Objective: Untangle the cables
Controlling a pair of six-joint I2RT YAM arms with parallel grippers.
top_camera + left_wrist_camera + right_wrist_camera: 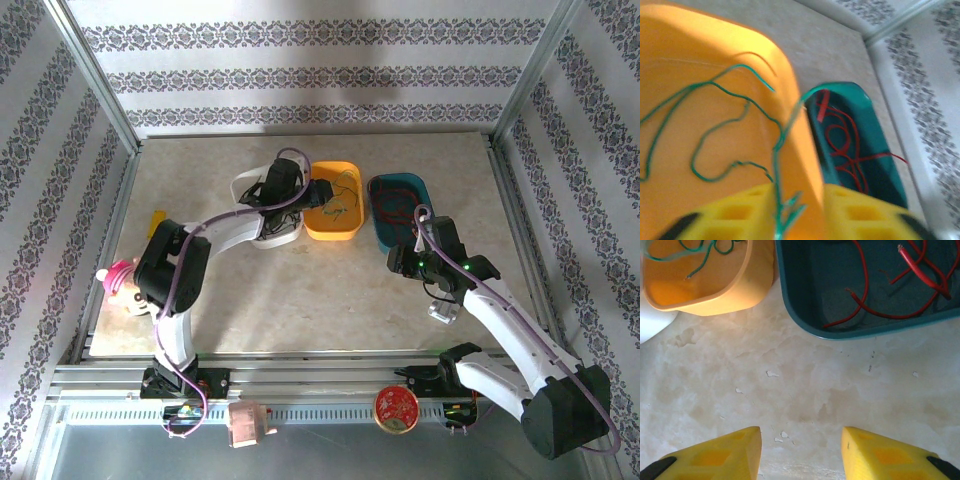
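The left fingers (799,196) stand slightly apart over the orange tray (680,45), with a green wire (705,85) rising between them. The right fingers (801,450) hang open above the bench (815,390). Red wires (866,280) lie in the teal tray (810,285).

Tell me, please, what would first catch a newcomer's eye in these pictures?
Three trays sit side by side at the far middle of the table: a white tray, an orange tray holding green cables and a teal tray holding red cables. The left hand hovers over the orange tray, a green strand running up between its parted fingers. The right hand hangs open over bare table just short of the teal tray.
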